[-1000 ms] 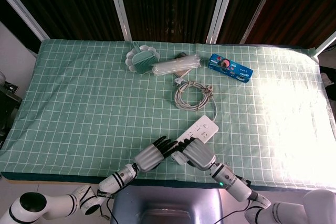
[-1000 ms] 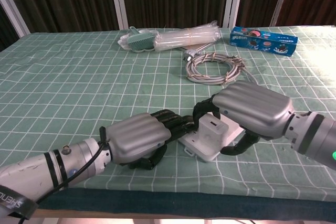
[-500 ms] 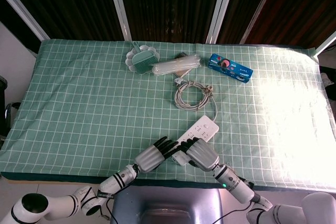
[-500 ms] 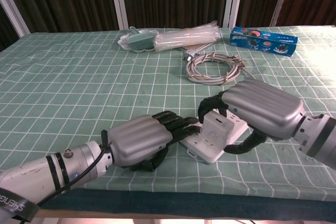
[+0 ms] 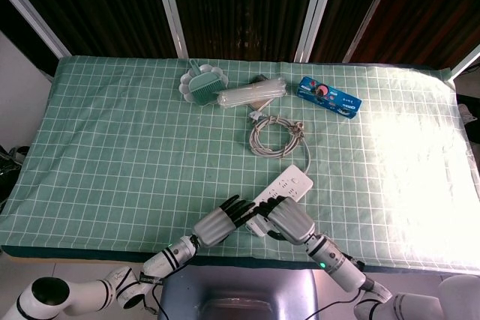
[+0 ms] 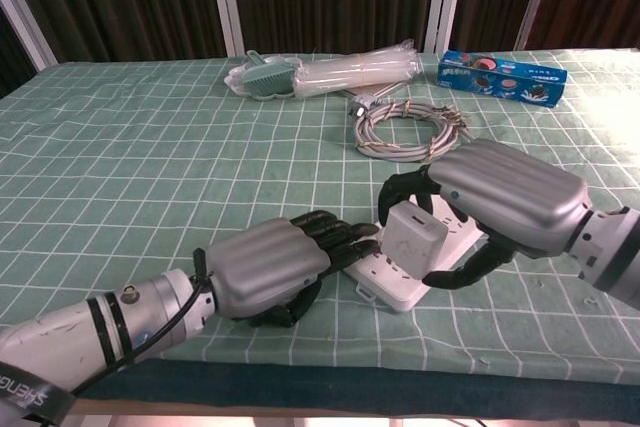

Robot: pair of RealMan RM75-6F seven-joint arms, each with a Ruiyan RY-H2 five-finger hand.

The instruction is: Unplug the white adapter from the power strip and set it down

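Observation:
The white power strip (image 6: pixel 402 285) (image 5: pixel 291 183) lies near the table's front edge, its cable running back to a coil. My right hand (image 6: pixel 505 202) (image 5: pixel 289 220) grips the white adapter (image 6: pixel 412 238), which is tilted and lifted just above the strip's near end. My left hand (image 6: pixel 268 266) (image 5: pixel 216 222) rests on the cloth with its dark fingers (image 6: pixel 338 234) pressing on the strip's near-left end. In the head view the adapter is partly hidden under the right hand.
A coiled grey cable (image 6: pixel 410 129) (image 5: pixel 277 134) lies behind the strip. At the back stand a green dustpan set (image 5: pixel 201 85), a clear plastic bundle (image 5: pixel 251 94) and a blue biscuit box (image 5: pixel 328 97). Green checked cloth covers the table (image 5: pixel 112 148).
The right hand has risen and drawn slightly right with the adapter, which has come up off the strip and tilted. The left hand has kept still on the strip.

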